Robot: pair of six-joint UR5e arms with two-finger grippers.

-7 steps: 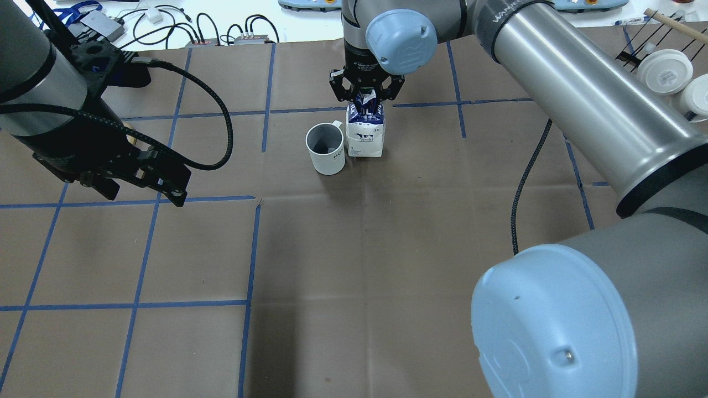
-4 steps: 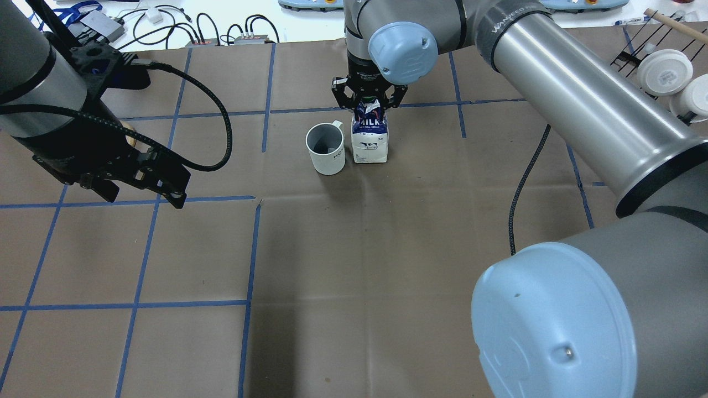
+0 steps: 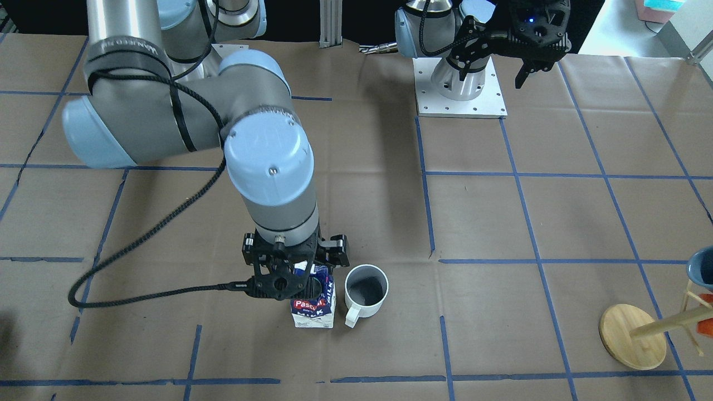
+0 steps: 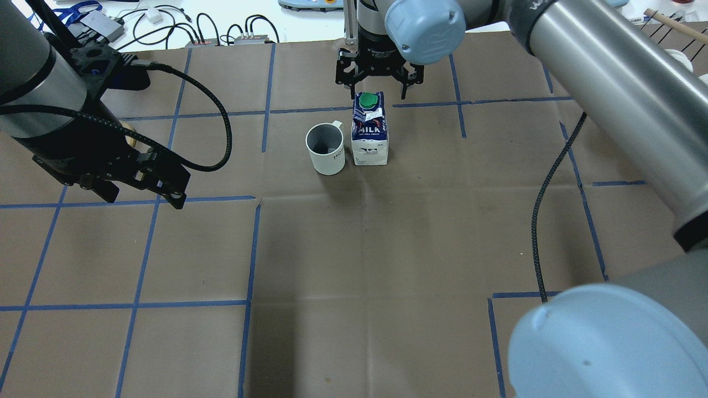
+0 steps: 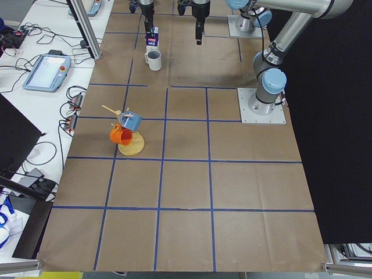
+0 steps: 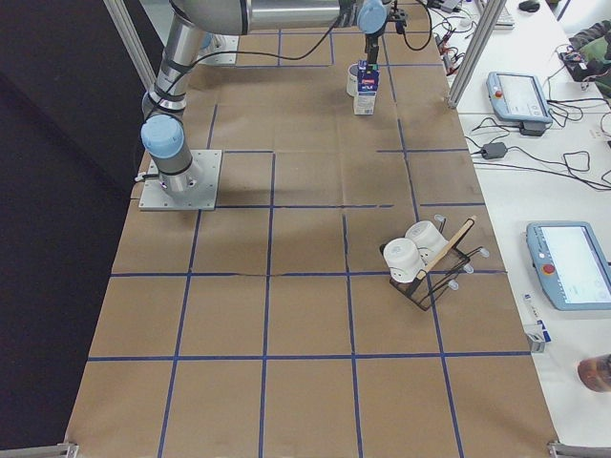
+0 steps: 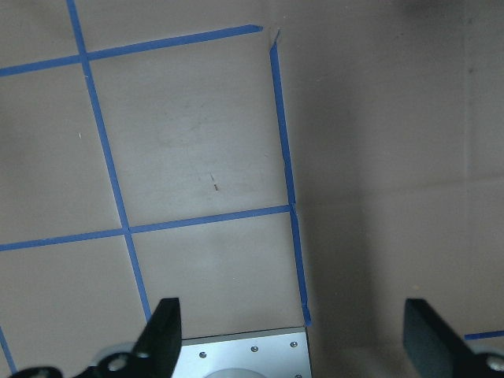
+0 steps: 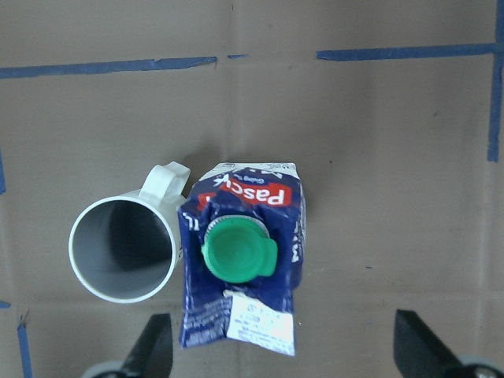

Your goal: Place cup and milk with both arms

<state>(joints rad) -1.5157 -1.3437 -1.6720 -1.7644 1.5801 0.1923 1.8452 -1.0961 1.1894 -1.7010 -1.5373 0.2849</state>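
The milk carton point(image 4: 369, 130) stands upright on the brown paper, green cap up. The white cup point(image 4: 326, 148) stands just to its left, very close; whether they touch I cannot tell. My right gripper point(image 4: 379, 77) is open and empty, hovering above the carton. In the right wrist view both fingers are spread wide on either side of the carton point(image 8: 244, 260), with the cup point(image 8: 122, 250) beside it. In the front view the gripper point(image 3: 295, 267) partly hides the carton point(image 3: 313, 309), next to the cup point(image 3: 365, 289). My left gripper point(image 4: 141, 190) is open and empty, far to the left, above bare paper point(image 7: 205, 157).
A wooden mug tree point(image 3: 632, 334) with a blue and an orange mug point(image 5: 125, 131) stands on my left. A wire rack with white cups point(image 6: 420, 258) stands on my right. The right arm's black cable point(image 4: 539, 221) hangs over the table.
The right gripper has opened off the milk carton's top and risen away from it. The carton, held and tilted before, now stands free and upright. The cup and left arm have not moved.
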